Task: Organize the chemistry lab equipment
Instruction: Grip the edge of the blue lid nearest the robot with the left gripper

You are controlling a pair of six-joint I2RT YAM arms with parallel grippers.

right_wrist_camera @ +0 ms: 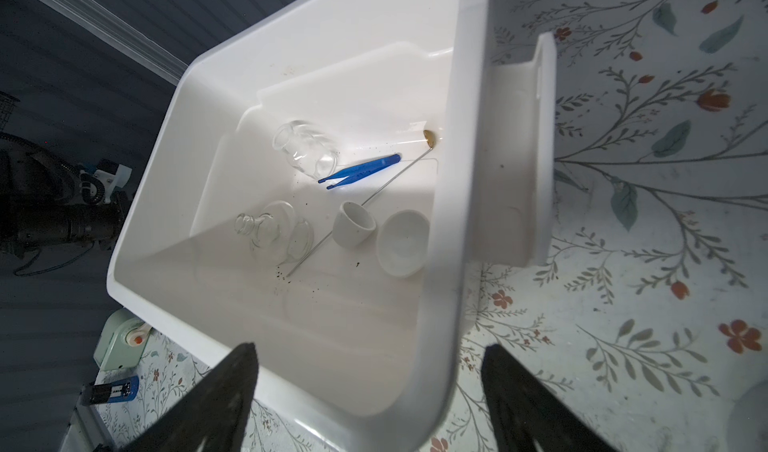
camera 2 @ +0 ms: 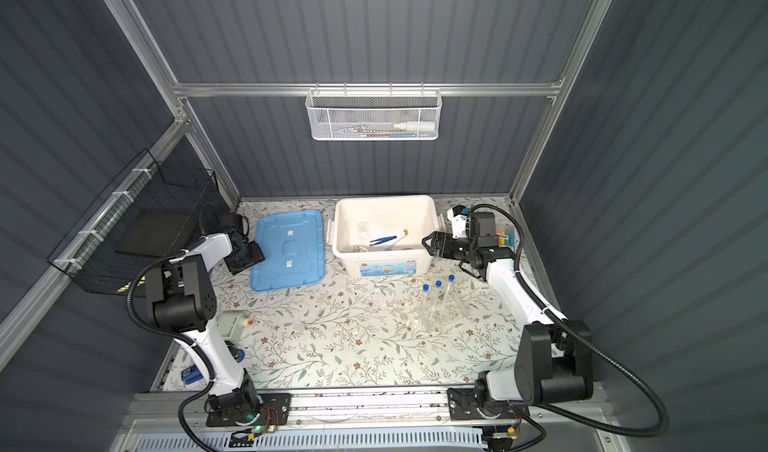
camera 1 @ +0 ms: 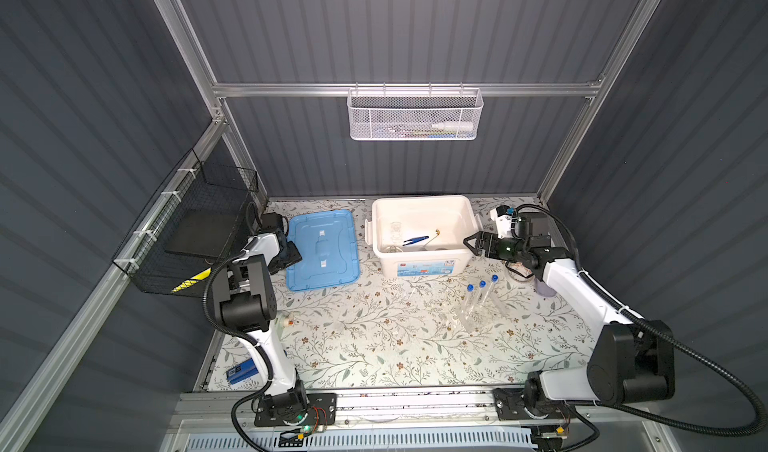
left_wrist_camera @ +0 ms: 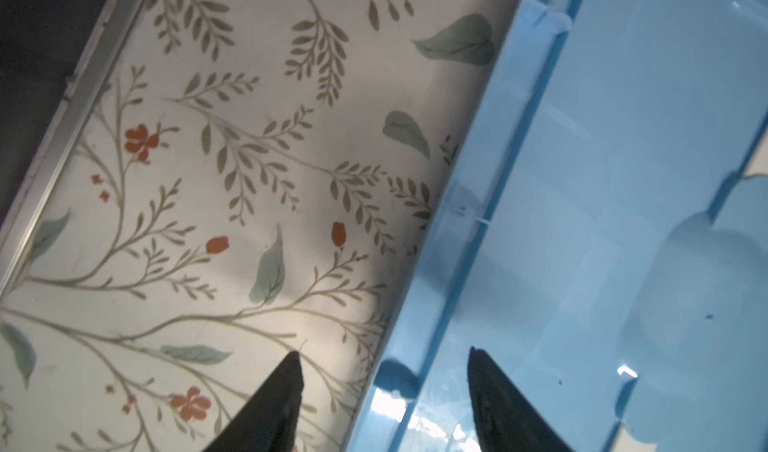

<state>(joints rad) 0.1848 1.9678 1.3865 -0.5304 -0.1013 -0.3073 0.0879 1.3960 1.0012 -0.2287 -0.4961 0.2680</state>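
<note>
Three test tubes (camera 1: 482, 298) are sitting out on the cloth, just in front of the white bin (camera 1: 422, 263) toward its right end, blue caps pointing binward. Can't tell if they're lying flat or leaning in sthg clear. Prob. light, thin-walled, slick and rolly, so I'd be taking each one mid-body near the cap w/ a soft squeeze.

Already lying inside the bin: blue tweezers (right_wrist_camera: 359, 171), rod (right_wrist_camera: 374, 192) w/ brass tip, white dishes (right_wrist_camera: 354, 223), clear glassware (right_wrist_camera: 305, 149). Dishes and glass are looking brittle, so nothing should be dropping onto them.

Right gripper (right_wrist_camera: 370, 346) is hovering at the bin's right end, jaws spread wide, gripping nothing. The bin wall is running btwn them; contact unclear. Left gripper (left_wrist_camera: 385, 352) is working at the blue lid (left_wrist_camera: 623, 180), which is lying flat left of the bin. Its jaws are standing apart, straddling the lid's outer edge, not visibly pinching it.

Right wrist view is showing dishes and glass plainly; both top views are giving only faint hints. Tubes are showing in the top views only. The lid-edge straddle is showing in the left wrist view only, since from above the wrist is hiding it.
</note>
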